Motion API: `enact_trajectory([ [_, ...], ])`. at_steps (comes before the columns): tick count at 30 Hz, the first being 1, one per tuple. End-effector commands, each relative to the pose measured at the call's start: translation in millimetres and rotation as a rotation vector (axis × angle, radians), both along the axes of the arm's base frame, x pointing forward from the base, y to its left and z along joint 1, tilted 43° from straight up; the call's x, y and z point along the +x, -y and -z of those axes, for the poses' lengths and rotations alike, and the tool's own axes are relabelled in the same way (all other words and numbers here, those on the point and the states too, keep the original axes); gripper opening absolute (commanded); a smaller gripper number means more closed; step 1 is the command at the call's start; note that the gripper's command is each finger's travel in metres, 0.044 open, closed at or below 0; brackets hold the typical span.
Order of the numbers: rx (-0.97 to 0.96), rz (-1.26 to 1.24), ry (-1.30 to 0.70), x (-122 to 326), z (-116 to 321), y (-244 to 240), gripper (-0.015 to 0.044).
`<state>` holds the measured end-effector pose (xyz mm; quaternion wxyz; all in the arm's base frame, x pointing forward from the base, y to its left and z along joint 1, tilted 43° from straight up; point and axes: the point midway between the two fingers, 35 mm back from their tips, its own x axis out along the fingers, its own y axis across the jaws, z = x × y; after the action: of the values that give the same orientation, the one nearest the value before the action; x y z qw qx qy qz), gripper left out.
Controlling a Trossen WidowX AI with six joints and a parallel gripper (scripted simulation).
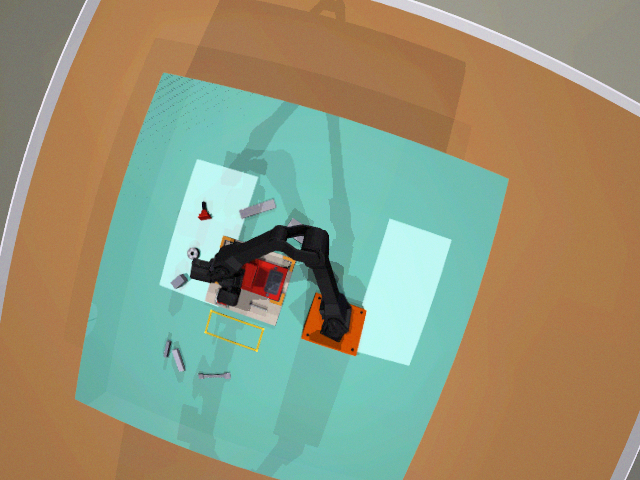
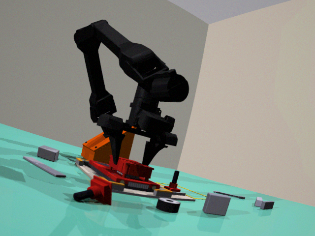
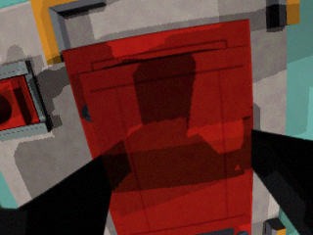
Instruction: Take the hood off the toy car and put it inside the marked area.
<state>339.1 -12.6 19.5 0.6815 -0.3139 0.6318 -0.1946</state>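
Loose parts: grey blocks and a black wheel (image 2: pixel 168 204) are lying on the teal bench (image 2: pixel 38 216), left and near of the car.
Toy car (image 2: pixel 132 177): it is sitting on its pale base plate (image 3: pixel 29 166), mid-bench, with the arm reaching over it.
Hood (image 3: pixel 168 132): the red panel is sitting on the car, not yet lifted.
Gripper (image 2: pixel 132 160): its jaws are standing fairly wide and clamping the hood's 2 long edges.
Marked area (image 1: pixel 233 330): the yellow outline is lying just near of the car, with nothing in it.
Risk: the grip is sitting on thin edges, so the hood could be slipping out or twisting on the lift; if the panel is sticking, the whole car could be rising with it.
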Motion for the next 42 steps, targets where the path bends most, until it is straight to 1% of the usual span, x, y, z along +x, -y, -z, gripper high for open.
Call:
enact_trajectory([
  [1,0.003,0.001,0.006,1,-3,-4,0.0000],
  [24,0.004,0.001,0.006,-2,-15,-14,0.0000],
  [35,0.006,0.001,0.005,-7,-46,-42,0.0000],
  [38,0.006,0.001,0.005,-7,-46,-43,0.0000],
  [42,0.005,-0.007,0.000,-6,-36,-44,0.0000],
])
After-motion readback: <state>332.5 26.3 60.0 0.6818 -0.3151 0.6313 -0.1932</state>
